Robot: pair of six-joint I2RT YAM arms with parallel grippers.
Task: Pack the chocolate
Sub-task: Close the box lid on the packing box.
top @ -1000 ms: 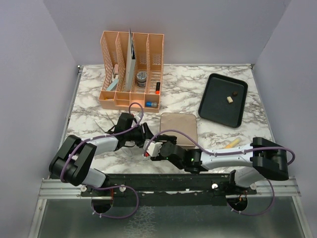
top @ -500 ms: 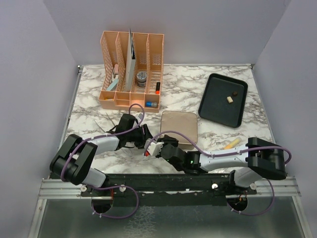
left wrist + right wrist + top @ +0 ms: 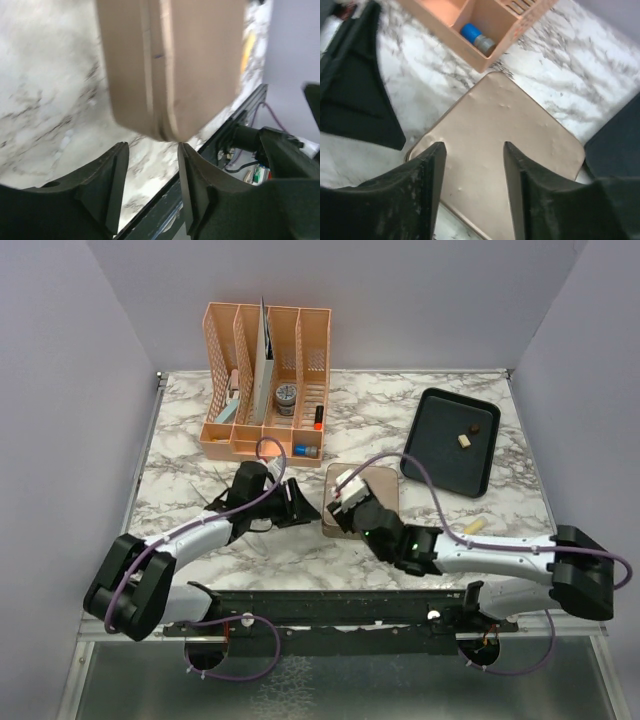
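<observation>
the right gripper (image 3: 473, 150) hangs open and empty over the lidded gold tin (image 3: 520, 130). the left gripper (image 3: 152, 150), also open, is just beside the tin's corner. two chocolate pieces (image 3: 464, 440) lie on the black tray (image 3: 440, 465), apart from the tin.

tin (image 3: 190, 65) blurred, cut off at top edge, chocolate pieces (image 3: 464, 440) too small

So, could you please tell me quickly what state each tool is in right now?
Left tool: open, empty, facing a corner of the gold tin.
Right tool: open, empty, above the same tin.
</observation>
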